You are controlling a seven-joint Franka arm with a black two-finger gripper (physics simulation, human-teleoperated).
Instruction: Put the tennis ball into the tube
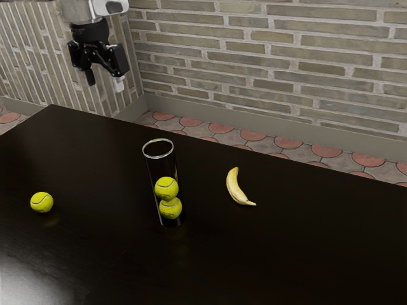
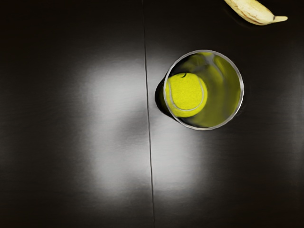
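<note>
Brick wall (image 1: pixel 273 57) at the back, floor (image 1: pixel 255 135) with round reddish tiles, dark glossy surface (image 1: pixel 108 254) in front. On my exterior view the gripper (image 1: pixel 103 81) is raised, upper left, pointing down. Fingers (image 1: pixel 118 84) open, clear gap between the two.

Loose ball (image 1: pixel 42 202): yellow-green, curved seam line visible, sitting on the surface at the exterior view's left, well apart from the tube (image 1: pixel 160 168). So the ball to be put in is outside it. Tube: clear, upright, open at the top, pale round rim. Two more balls inside, one over the other: upper ball (image 1: pixel 166 189) resting on lower ball (image 1: pixel 170 209), which sits near the base. Space above them up to the rim.

Banana (image 1: pixel 236 185): yellow, curved, lying on the surface on the tube's other side from the loose ball, near the tube, not touching it.

Wrist view looks down at the tube's round mouth, a ball visible inside. Banana near it, partly cut off by the frame. Thin straight line in the surface beside the tube, pale glare around that line.
</note>
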